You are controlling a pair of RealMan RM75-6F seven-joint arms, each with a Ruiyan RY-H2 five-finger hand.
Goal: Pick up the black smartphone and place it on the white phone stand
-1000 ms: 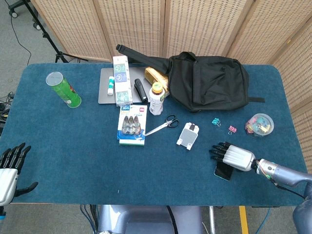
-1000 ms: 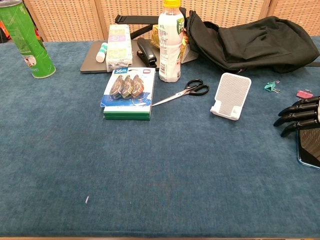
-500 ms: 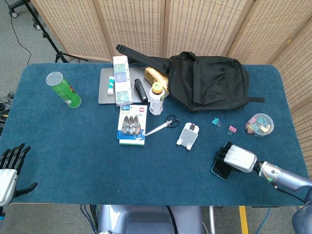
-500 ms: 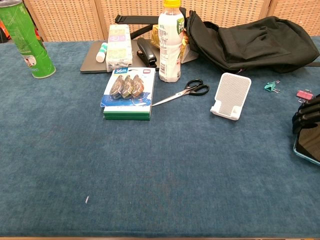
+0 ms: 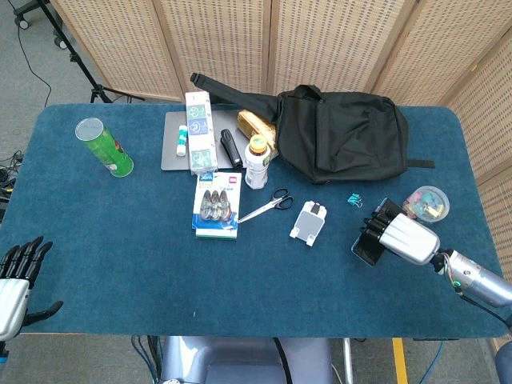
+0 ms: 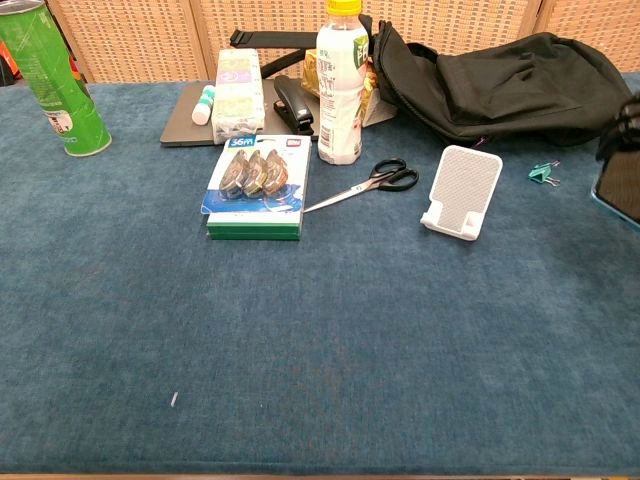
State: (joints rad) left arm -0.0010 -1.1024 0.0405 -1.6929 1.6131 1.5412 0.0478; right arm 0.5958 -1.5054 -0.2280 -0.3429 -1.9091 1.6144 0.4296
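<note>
Slim black smartphone with a dark glossy screen and a thin teal edge, gripped by the right hand near the right edge of the blue felt tabletop, tilted, apparently lifted off the cloth (contact with the tabletop hard to judge from above). Partly covered by the dark fingers of the hand in the head view, both its ends showing; cut off at the frame border in the chest view, with just a slice of screen and dark fingers visible. Small white perforated phone stand unoccupied near the middle, well apart from the phone, just right of the black-handled scissors. Left hand at the front left corner, holding nothing, fingers spread, partly cut off by the frame.
</note>
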